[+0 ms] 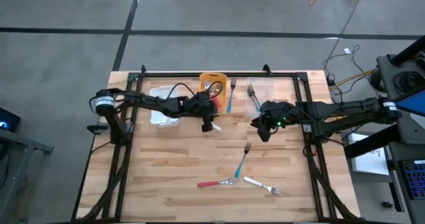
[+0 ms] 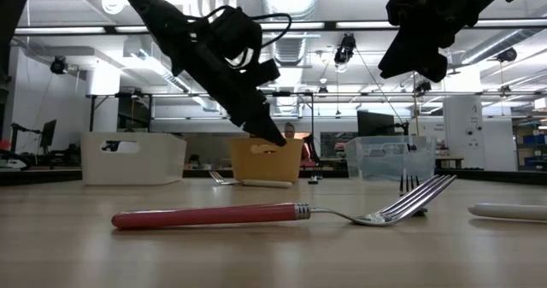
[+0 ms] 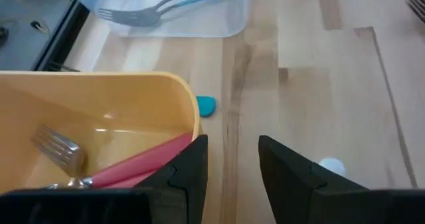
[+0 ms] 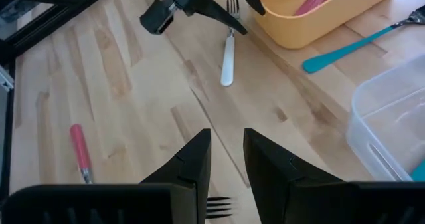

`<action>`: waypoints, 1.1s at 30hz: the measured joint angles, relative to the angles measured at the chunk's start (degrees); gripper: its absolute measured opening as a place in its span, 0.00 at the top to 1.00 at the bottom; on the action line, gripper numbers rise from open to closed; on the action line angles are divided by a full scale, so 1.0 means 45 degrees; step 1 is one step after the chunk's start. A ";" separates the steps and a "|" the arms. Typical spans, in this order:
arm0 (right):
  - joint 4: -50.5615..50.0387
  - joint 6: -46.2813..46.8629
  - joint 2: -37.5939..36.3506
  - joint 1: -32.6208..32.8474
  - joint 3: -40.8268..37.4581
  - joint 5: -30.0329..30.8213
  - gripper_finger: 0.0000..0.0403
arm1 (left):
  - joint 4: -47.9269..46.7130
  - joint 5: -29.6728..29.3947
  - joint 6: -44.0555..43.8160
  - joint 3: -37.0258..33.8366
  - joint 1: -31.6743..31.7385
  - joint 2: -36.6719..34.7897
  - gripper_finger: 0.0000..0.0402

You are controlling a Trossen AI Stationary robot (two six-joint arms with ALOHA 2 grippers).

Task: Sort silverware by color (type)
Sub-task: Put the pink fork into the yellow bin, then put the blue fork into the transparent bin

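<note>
Left gripper, fingers parted and empty, hovers beside the orange bin holding red-handled utensils; the right gripper waits open. Three forks remain unsorted mid-table.

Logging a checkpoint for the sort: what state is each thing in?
Left end effector: open, empty.
Right end effector: open, empty.
Orange bin: holds red silverware.
Clear bin: holds two teal forks.
Red fork: lying loose, unsorted.
White fork: lying loose, unsorted.
</note>
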 joint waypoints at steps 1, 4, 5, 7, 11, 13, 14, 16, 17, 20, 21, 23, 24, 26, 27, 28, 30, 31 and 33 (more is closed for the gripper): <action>0.0001 0.0000 0.0000 0.0000 0.0000 0.0000 0.80 | -0.0128 0.0000 -0.0043 0.0095 0.0000 0.0042 0.71; 0.0001 0.0335 0.0000 0.0000 -0.0005 -0.0005 0.80 | -0.0563 0.0000 -0.0091 0.0329 0.0000 -0.0085 0.71; 0.0001 0.0614 0.0000 0.0000 -0.0005 -0.0018 0.80 | -0.0785 0.0000 -0.0087 0.0358 -0.0002 -0.0251 0.71; 0.0007 0.1424 0.0000 0.0000 -0.0005 -0.0050 0.80 | -0.0934 0.0000 -0.0092 0.0371 -0.0051 -0.0711 0.71; 0.0005 0.3721 0.0029 0.0097 -0.0005 -0.0396 0.80 | -0.1257 0.0000 -0.0092 0.0318 -0.0313 -0.1820 0.71; 0.0005 0.4403 0.0062 0.0380 -0.0005 -0.0849 0.80 | -0.1524 0.0001 -0.0189 0.0228 -0.0526 -0.2357 0.71; 0.0029 0.4724 0.0145 0.0572 -0.0005 -0.0962 0.80 | -0.1544 -0.0001 -0.0310 0.0202 -0.0658 -0.2554 0.71; 0.0027 0.5351 0.0292 0.1025 -0.0005 -0.1141 0.80 | -0.1441 -0.0005 -0.0737 0.0118 -0.1020 -0.2933 0.71; 0.0012 0.5653 0.0444 0.1281 -0.0005 -0.1130 0.80 | -0.1534 0.0000 -0.1015 0.0071 -0.1249 -0.3071 0.71; 0.0010 0.6432 0.0911 0.2080 -0.0005 -0.1098 0.80 | -0.1471 0.0001 -0.1673 -0.0125 -0.2126 -0.3330 0.71; 0.0039 0.6665 0.1105 0.2347 -0.0005 -0.1098 0.80 | -0.1495 0.0000 -0.1820 -0.0198 -0.2448 -0.3358 0.71; 0.0043 0.7111 0.1571 0.2868 -0.0005 -0.1111 0.80 | -0.1469 -0.0010 -0.2123 -0.0360 -0.3131 -0.3360 0.71; 0.0097 0.7362 0.1835 0.3112 -0.0005 -0.1096 0.80 | -0.1493 -0.0093 -0.2359 -0.0438 -0.3457 -0.3360 0.71; 0.0093 0.7810 0.2366 0.3578 0.0000 -0.1101 0.80 | -0.1451 -0.0535 -0.2871 -0.0551 -0.4111 -0.3355 0.71; 0.0053 0.8000 0.2691 0.3817 0.0057 -0.1098 0.80 | -0.1453 -0.0842 -0.3100 -0.0608 -0.4430 -0.3355 0.71; 0.0072 0.8122 0.2975 0.4048 0.0151 -0.1102 0.80 | -0.1457 -0.1122 -0.3293 -0.0641 -0.4729 -0.3355 0.71; 0.0064 0.8396 0.3623 0.4470 0.0405 -0.1103 0.80 | -0.1552 -0.1619 -0.3618 -0.0653 -0.5317 -0.3350 0.71; 0.0016 0.8479 0.3933 0.4664 0.0598 -0.1103 0.80 | -0.1555 -0.1759 -0.3776 -0.0653 -0.5581 -0.3353 0.71; -0.0079 0.8733 0.4513 0.4985 0.0982 -0.1109 0.80 | -0.1589 -0.1778 -0.4086 -0.0653 -0.6042 -0.3360 0.71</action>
